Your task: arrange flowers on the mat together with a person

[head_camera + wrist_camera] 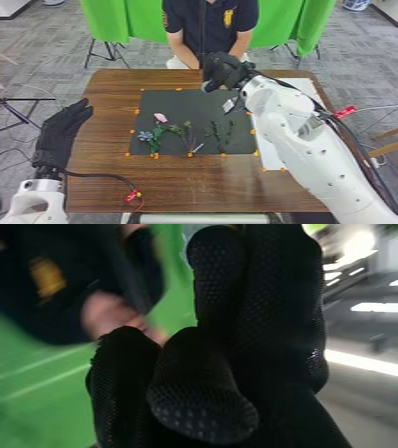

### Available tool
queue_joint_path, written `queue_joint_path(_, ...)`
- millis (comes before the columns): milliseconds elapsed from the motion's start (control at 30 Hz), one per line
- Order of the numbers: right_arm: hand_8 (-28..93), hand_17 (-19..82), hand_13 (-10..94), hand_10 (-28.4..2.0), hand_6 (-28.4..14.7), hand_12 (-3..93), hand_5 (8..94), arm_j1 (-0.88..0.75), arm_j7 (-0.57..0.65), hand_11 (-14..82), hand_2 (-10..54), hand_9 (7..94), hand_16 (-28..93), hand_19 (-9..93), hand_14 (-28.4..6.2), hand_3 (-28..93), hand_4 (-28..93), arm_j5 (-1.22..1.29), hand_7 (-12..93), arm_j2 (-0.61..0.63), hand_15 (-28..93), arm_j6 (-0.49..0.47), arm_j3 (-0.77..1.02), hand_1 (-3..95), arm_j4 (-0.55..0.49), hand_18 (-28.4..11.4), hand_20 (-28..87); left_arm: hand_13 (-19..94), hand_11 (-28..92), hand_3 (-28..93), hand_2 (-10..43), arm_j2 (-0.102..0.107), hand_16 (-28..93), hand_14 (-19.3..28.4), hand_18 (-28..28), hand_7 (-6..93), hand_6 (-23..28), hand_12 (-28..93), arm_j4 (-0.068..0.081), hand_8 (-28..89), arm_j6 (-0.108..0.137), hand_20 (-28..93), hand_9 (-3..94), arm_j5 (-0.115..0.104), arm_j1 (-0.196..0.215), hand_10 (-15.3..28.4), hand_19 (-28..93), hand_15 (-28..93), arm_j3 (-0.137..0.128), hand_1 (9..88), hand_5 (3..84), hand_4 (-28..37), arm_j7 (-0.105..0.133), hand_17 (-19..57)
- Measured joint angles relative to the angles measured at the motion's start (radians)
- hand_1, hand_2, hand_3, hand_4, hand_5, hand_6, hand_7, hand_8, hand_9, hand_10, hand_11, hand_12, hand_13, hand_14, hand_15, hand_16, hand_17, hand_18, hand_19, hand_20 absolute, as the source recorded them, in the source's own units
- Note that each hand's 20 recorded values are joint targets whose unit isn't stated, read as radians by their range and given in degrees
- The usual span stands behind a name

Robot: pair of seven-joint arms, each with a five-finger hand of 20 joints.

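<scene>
Covering the middle of the brown wooden table, a dark mat is edged with small orange markers, and a white sheet lies along its right side. The flowers lie on the near half of the mat: a pink bloom, a blue bloom nearer the left edge, leafy green stems beside them, thin sprigs in the middle and darker sprigs to the right. A small pale piece lies by the thin sprigs.

The right hand is above the far part of the table, over the mat's far edge; in the wrist view its long fingers extend loosely, with others bent. The left hand is by the table's left edge, fingers straight and half spread.

Green cloth hangs beyond the table, dark stand legs under it. The floor is grey, with a blue-and-white vessel at the far right. A red tag on a cable is beside the right arm.
</scene>
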Motion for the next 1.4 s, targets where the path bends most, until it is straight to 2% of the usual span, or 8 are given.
queue_joint_path(200,9,79,94,-9.5,-1.0,25.5,85.9,0.032,-0.047,31.5,-9.5,93.7,17,93,0.6,-28,41,-0.096,16,-0.091,71,-0.046,-0.121,94.4,0.054,-8.4,49,30,14,63,9.0,0.002,2,15.1,9.9,6.1,7.2,12,0.006,-5,-0.001,13,43.2,0.0,-0.01,14.7,5,8,0.007,23.4,46.5,-26.7,-0.003,4.0)
queue_joint_path(467,8,79,94,-9.4,0.0,25.2,85.4,0.009,-0.054,32.9,-9.5,93.7,17,93,0.6,-28,42,-0.142,17,-0.155,71,-0.071,-0.132,93.1,0.126,-8.8,50,30,14,63,8.9,0.004,2,14.9,9.9,6.3,7.0,12,0.021,-5,-0.002,13,43.3,0.0,-0.03,14.5,5,8,0.014,23.4,46.8,-26.9,-0.013,4.0)
queue_joint_path(933,5,78,94,-9.6,0.9,23.3,82.3,-0.014,-0.072,33.6,-9.5,93.7,17,93,0.5,-28,42,-0.242,16,-0.201,70,-0.072,-0.126,88.9,0.219,-8.8,51,31,13,61,9.4,0.006,2,16.0,10.3,5.6,7.9,12,0.022,-5,-0.009,13,43.9,0.0,-0.032,15.5,5,8,0.024,24.1,46.7,-25.6,-0.013,3.8)
queue_joint_path(1400,3,78,94,-10.0,1.5,20.3,79.2,-0.016,-0.097,34.2,-9.5,93.7,18,93,0.5,-28,41,-0.279,16,-0.215,70,-0.072,-0.117,86.6,0.238,-8.8,51,31,13,59,9.1,0.005,2,17.5,11.1,4.6,8.8,12,0.025,-4,-0.02,13,43.6,0.001,-0.039,16.3,6,8,0.028,25.0,45.7,-23.1,-0.013,3.1)
